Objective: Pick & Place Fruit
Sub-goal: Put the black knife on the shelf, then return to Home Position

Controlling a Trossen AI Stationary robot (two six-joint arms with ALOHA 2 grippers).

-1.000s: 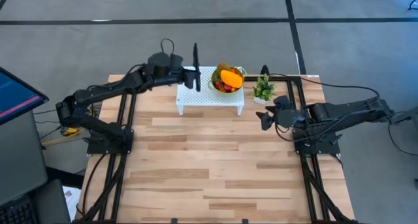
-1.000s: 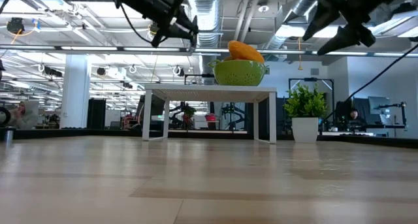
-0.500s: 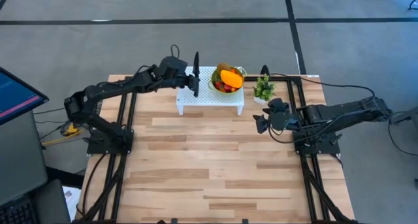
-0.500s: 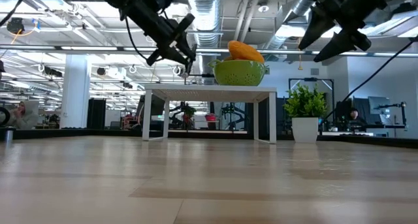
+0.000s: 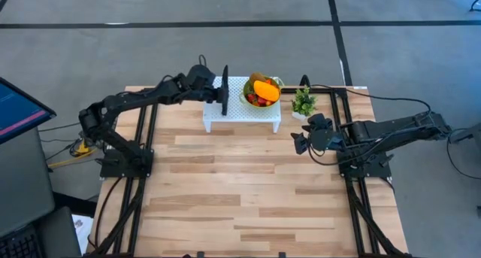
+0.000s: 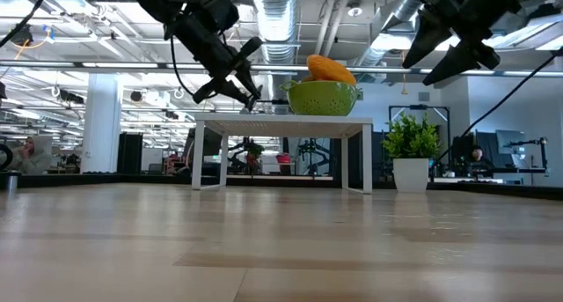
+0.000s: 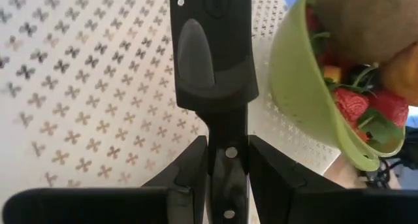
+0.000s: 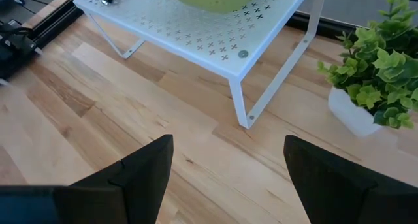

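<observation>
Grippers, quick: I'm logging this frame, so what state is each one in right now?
Left gripper: shut on the black knife, above the white rack.
Right gripper: open, holding nothing, over the table.

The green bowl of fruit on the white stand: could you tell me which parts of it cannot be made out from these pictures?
- High view: the small pieces beside the mango in the green bowl are too small to count.
- Low view: the bowl wall hides everything below the mango.
- Left wrist view: the frame edge cuts off part of the bowl.
- Right wrist view: the top edge crops the bowl.
</observation>
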